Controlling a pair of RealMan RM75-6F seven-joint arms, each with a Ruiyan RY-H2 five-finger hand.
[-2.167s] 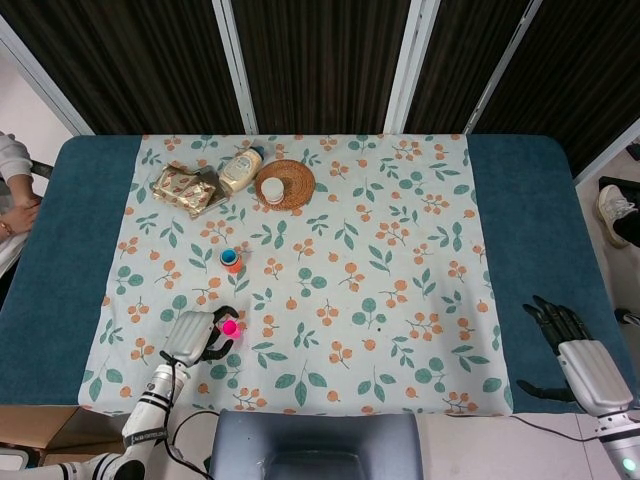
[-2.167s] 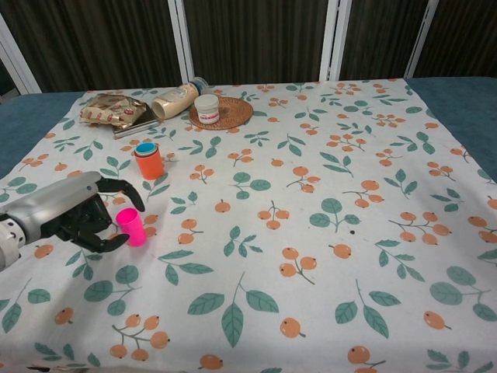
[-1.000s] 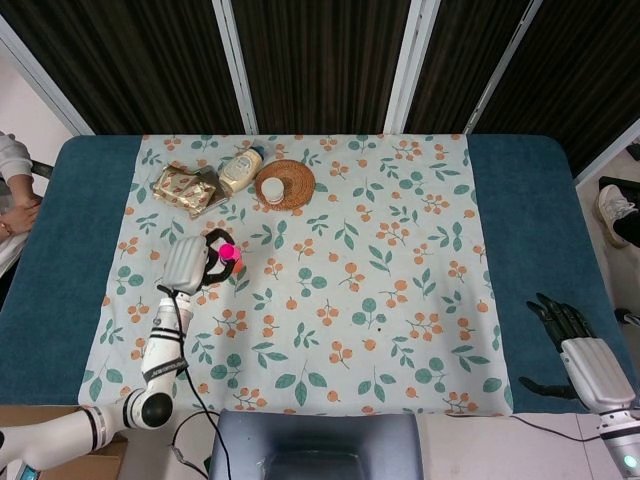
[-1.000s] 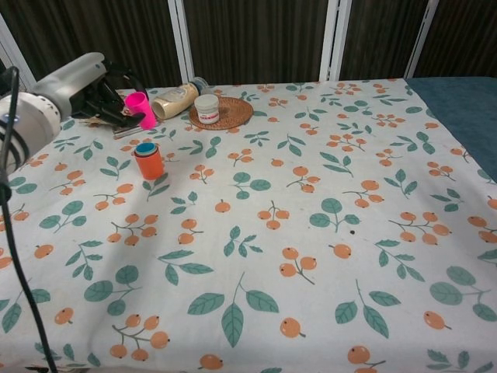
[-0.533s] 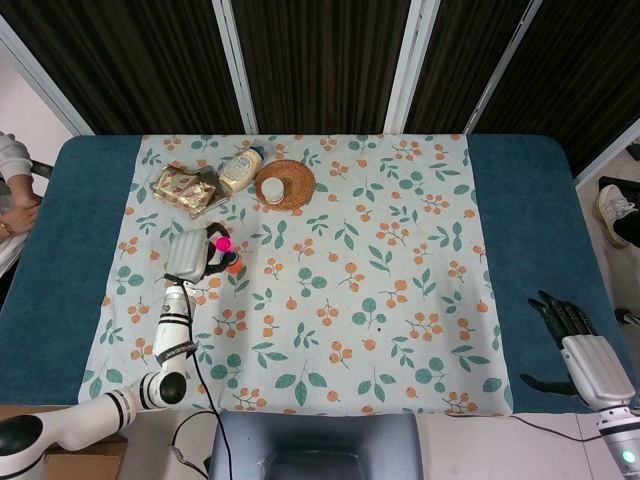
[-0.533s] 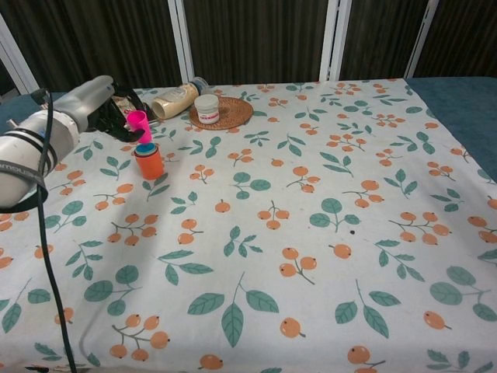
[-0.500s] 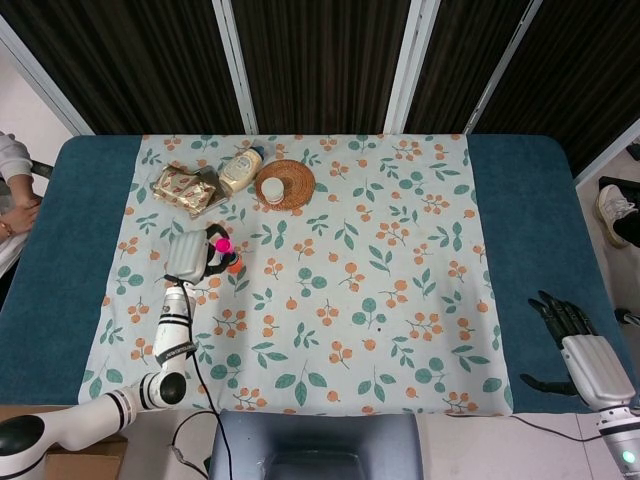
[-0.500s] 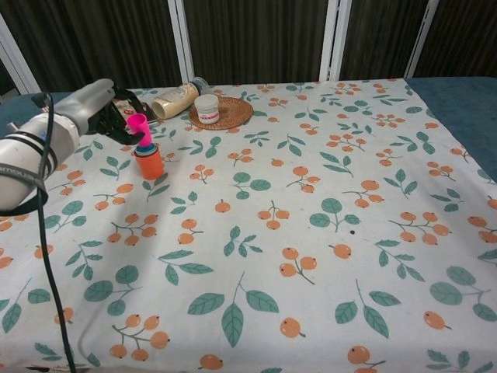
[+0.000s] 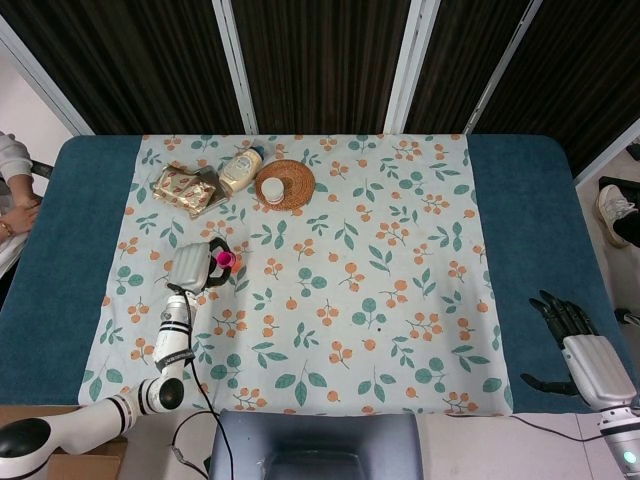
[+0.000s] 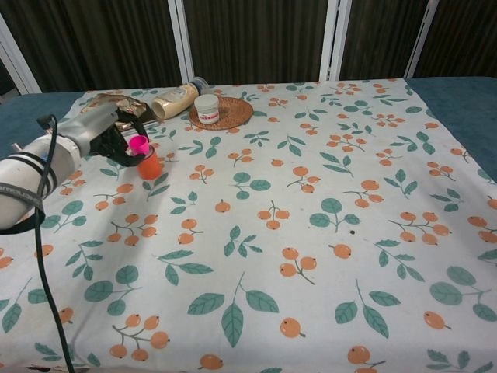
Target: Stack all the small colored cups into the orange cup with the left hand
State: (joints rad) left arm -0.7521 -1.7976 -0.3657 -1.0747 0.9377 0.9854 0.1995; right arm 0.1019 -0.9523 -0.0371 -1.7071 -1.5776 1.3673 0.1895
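Now pink cup (image 10: 138,143) atop orange cup (image 10: 150,166)

Left hand (image 9: 192,266) at mid-left of frame holds pink cup (image 9: 225,260) on floral cloth (image 9: 330,280). Right hand (image 9: 578,350) at lower right corner, fingers spread, holding nothing.

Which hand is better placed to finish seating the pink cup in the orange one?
Left. The left hand holds the pink cup right at the orange cup, while the right hand sits off the cloth at the table's far right edge.
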